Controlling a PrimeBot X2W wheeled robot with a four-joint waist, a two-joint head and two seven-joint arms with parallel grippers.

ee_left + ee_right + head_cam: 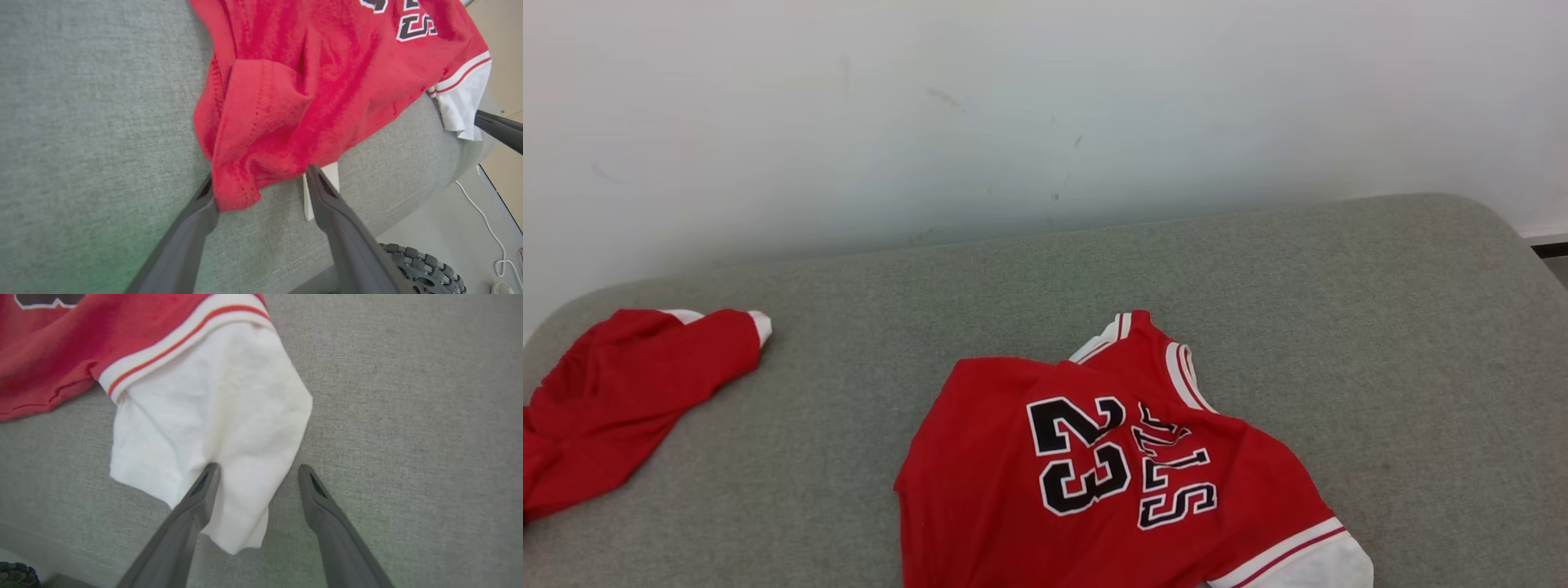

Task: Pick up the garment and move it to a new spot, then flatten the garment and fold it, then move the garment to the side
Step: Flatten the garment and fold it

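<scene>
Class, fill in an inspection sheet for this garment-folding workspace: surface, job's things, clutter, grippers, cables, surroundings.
Surface: grey fabric cushion with rounded corners, set against the wall.
Job's things: red jersey numbered 23, rumpled, near the cushion's front edge; its white sleeve lies flat on the cushion.
Clutter: second red garment with white trim, apart at the robot's left.
Grippers: left gripper open, fingers either side of the jersey's red hem; right gripper open at the white sleeve's edge.
Cables: thin white cable on the floor beside the cushion.
Surroundings: scuffed white wall behind; black roller wheel below the cushion's edge.
</scene>
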